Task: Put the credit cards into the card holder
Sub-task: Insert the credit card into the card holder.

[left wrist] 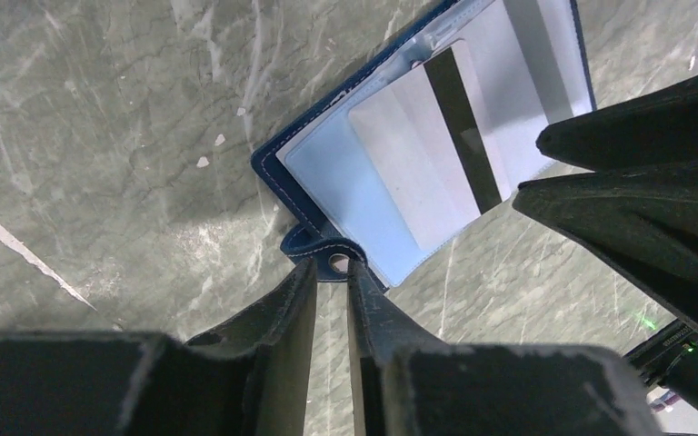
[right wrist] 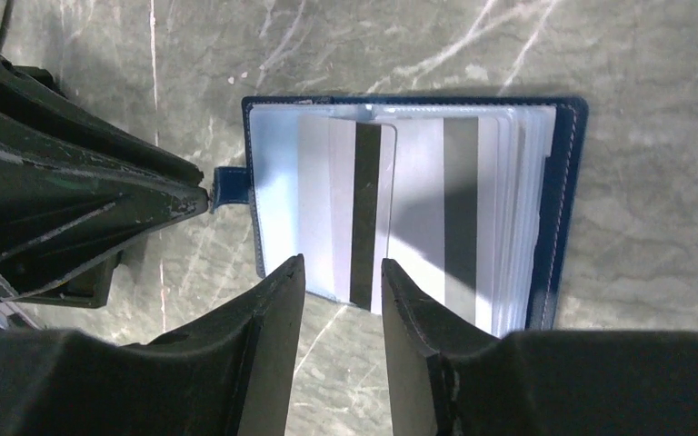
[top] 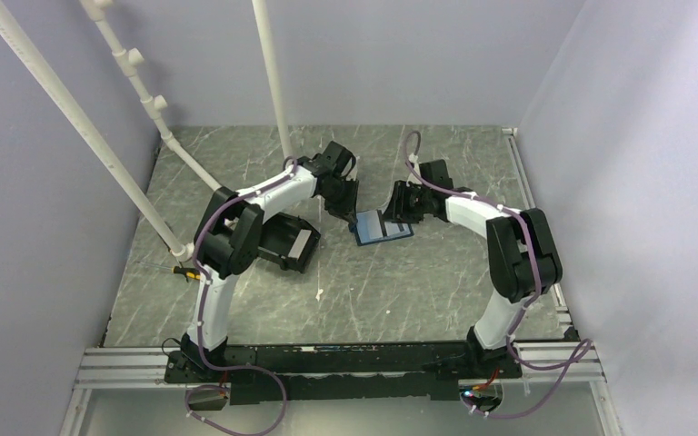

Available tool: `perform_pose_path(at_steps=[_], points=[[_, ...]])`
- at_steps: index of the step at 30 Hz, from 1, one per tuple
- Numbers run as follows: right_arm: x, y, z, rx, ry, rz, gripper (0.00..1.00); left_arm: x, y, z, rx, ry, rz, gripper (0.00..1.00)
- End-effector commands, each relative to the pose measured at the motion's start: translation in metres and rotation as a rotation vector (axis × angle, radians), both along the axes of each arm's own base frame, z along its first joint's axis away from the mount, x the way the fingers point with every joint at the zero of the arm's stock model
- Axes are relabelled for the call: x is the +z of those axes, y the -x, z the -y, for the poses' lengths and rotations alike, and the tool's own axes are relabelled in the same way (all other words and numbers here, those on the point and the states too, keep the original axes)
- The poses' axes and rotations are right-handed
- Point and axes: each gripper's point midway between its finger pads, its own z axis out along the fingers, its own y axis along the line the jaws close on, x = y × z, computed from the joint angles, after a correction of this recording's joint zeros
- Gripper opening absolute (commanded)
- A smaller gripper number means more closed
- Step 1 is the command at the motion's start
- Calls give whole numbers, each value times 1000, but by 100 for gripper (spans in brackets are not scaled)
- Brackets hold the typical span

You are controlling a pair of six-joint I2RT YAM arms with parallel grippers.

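Note:
The card holder (top: 382, 227) lies open on the table, navy outside (right wrist: 565, 182) with clear sleeves over pale blue inside. A pale credit card (right wrist: 345, 204) with a dark stripe lies in the top sleeve, and a second striped card (right wrist: 459, 209) shows beneath it. My left gripper (left wrist: 332, 265) stands open by a narrow gap, its tips right at the holder's snap tab (left wrist: 325, 250), with bare table showing between the fingers. My right gripper (right wrist: 341, 265) is open and empty, its tips at the holder's near edge on either side of the top card's stripe.
A black bin (top: 286, 241) sits on the table under the left arm's forearm. White pipes (top: 277, 82) rise from the back left. The grey marble table (top: 400, 291) is walled on three sides. The two grippers face each other closely across the holder.

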Motion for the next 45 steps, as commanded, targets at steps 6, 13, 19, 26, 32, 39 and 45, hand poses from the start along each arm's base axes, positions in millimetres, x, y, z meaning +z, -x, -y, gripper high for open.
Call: perform_pose_path(at_steps=[6, 13, 19, 26, 32, 39, 45], points=[[-11, -13, -17, 78, 40, 31, 39, -25, -3, -2, 2, -49, -14, 16], [-26, -8, -43, 132, 65, 34, 38, -35, -3, -3, 1, -59, -26, 12], [-10, -6, -62, 187, -35, 77, 39, -34, -5, -5, 1, -65, -18, 11], [-2, -11, -37, 115, 93, 104, 43, -26, -7, -10, 4, -61, 3, 11], [-19, -8, -32, 110, 170, 76, 54, -29, -4, -7, 4, -45, -23, 11], [-37, -7, -35, 121, 265, 63, 59, -30, -5, -8, 7, -47, -17, 11], [-15, -1, -66, 188, 66, 120, 59, -33, -9, -8, 10, -49, -23, 10]])
